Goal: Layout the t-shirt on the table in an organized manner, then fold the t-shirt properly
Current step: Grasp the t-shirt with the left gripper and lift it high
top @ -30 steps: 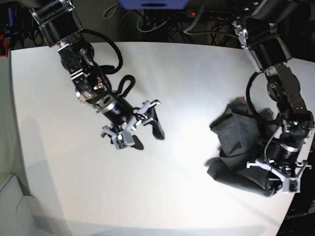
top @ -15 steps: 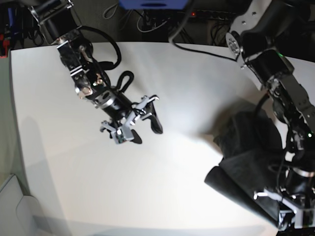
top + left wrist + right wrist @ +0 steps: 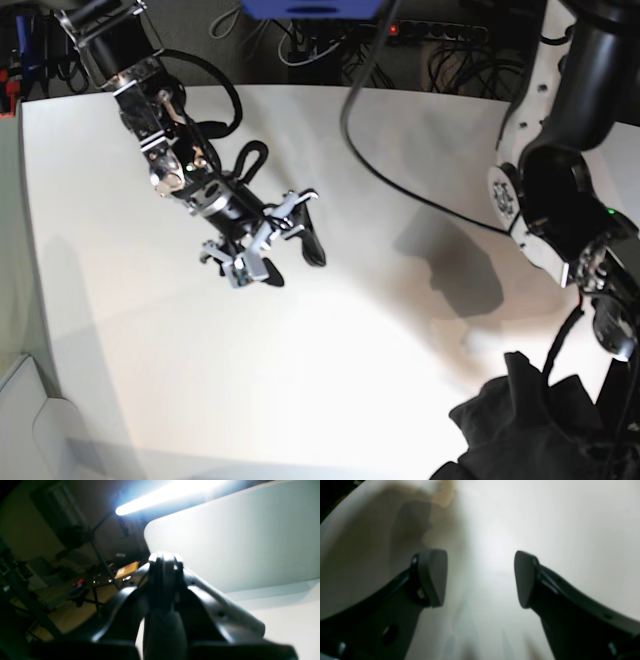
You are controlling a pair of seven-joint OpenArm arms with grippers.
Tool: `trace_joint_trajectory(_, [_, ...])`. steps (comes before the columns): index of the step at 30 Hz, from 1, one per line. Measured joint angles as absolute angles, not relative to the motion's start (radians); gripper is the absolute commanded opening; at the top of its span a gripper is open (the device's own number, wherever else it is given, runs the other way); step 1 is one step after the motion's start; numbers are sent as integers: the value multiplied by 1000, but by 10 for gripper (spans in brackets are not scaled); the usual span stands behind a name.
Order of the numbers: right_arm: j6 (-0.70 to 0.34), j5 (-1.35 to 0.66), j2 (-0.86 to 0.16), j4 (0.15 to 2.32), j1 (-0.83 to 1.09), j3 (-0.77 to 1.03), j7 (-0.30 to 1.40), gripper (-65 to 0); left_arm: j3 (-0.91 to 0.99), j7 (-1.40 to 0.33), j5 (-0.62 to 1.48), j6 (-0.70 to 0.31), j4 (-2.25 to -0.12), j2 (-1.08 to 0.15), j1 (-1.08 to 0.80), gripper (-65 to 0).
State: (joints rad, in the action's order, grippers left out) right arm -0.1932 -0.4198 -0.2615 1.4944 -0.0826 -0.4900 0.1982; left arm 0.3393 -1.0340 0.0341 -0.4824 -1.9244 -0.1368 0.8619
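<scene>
I see the t-shirt (image 3: 530, 425) bunched at the bench's (image 3: 380, 300) near right corner under my left claw (image 3: 163, 585), whose fingers look pressed together though blurred, while my right claw (image 3: 275, 250) hangs spread, well apart from the t-shirt.

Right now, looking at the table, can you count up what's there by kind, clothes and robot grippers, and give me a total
T-shirts: 1, the t-shirt, dark grey, bunched at the table near edge.
Grippers: 2, the right gripper open over bare tabletop, and the left gripper with its fingers together.
Total: 3
</scene>
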Motion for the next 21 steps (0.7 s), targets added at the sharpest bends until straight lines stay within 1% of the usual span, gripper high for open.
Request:
trace_joint_trajectory(5, [-193,-420,-265,1494,-83,-490,198,-229,299,-1045,34,-484,-1924,-135,855,-644])
trace_joint_trajectory(10, [-193,-420,-265,1496,-83,-490,199,-229,304,-1049,-86,-483,-1921,-136,821,-644])
trace_joint_trajectory(12, [-193,-420,-263,1496,-83,-490,198,-229,304,-1033,-102,-483,-1917,-136,824,-644])
trace_joint_trajectory(14, [-193,-420,-263,1496,-85,-490,198,-229,300,-1005,-110,-484,-1919,-145,827,-644])
trace_joint_trajectory(21, [-193,-420,-263,1496,-85,-490,198,-229,302,-1005,-123,-483,-1925,-155,826,-644])
